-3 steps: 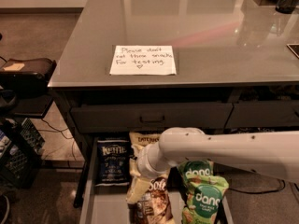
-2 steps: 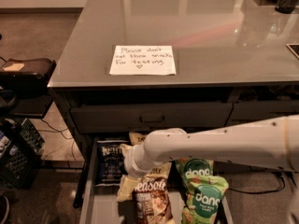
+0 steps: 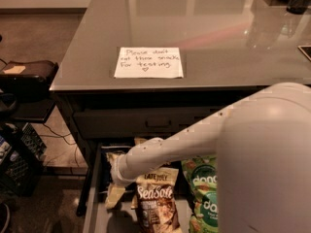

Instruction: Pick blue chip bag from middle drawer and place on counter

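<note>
At seven o'clock the gripper (image 3: 115, 191) sits in the middle drawer (image 3: 93, 205) — the arm (image 3: 165, 149) hides the blue chip bag — the drawer's front is cut off at six o'clock.

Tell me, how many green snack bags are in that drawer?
2. One green bag lies at the drawer's right; the second green bag sits just in front of it. The arm may hide others. The pincer is low at the drawer's left.
</note>
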You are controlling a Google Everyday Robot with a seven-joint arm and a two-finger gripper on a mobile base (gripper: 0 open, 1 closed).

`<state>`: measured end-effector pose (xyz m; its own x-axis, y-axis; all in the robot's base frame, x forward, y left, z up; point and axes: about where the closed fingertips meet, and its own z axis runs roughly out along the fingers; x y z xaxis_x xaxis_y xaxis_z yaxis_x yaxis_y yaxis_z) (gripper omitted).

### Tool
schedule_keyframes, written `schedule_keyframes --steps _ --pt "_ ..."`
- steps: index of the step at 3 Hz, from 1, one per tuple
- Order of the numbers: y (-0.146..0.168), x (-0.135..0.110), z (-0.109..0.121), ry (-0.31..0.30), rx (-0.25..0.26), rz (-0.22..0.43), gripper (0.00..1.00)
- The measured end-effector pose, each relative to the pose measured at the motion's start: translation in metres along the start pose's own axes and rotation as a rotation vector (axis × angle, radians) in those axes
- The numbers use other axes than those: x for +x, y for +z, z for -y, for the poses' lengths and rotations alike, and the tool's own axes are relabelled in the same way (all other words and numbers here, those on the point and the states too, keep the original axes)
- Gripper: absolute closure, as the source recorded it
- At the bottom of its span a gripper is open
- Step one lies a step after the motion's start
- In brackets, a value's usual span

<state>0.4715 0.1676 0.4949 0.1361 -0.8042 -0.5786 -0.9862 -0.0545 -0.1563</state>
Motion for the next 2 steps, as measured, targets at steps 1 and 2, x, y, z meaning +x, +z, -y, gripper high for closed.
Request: schedule_keyframes --steps 1,2 --pt "0.030 -0.001 0.007 -0.001 -0.003 0.025 0.00" --pt "0.048 0.007 0.019 0.003 0.003 0.042 0.00"
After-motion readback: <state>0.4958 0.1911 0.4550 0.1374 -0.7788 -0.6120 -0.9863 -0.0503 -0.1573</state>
